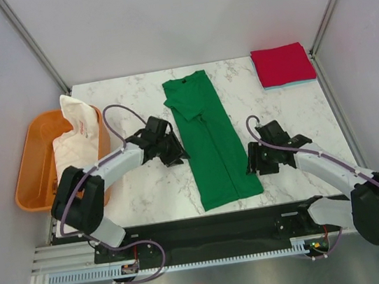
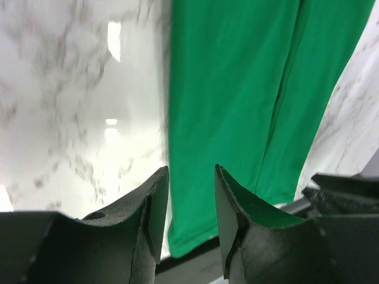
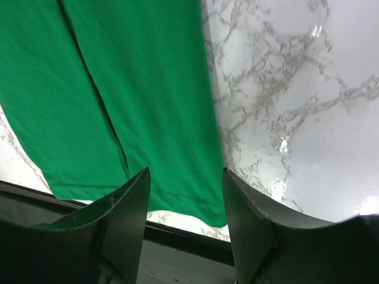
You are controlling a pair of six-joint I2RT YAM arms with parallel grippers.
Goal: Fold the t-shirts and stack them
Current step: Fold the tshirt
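A bright green t-shirt [image 1: 211, 146] lies in the middle of the table, folded lengthwise into a long narrow strip with its collar at the far end. My left gripper [image 1: 178, 154] hovers at the strip's left edge, open, with nothing between its fingers [image 2: 191, 171]; the green t-shirt [image 2: 237, 89] fills much of that view beyond them. My right gripper [image 1: 254, 161] stands just off the strip's right edge, open and empty [image 3: 185, 173], above the green t-shirt's hem [image 3: 136, 89]. A folded red t-shirt [image 1: 282, 64] rests on a pale blue one [image 1: 291, 84] at the back right. A white t-shirt hangs over the tub.
An orange plastic tub [image 1: 34, 167] stands off the table's left side. The table's near edge and the black arm rail [image 1: 208, 227] run just below the green shirt's hem. Grey walls close in the back and both sides.
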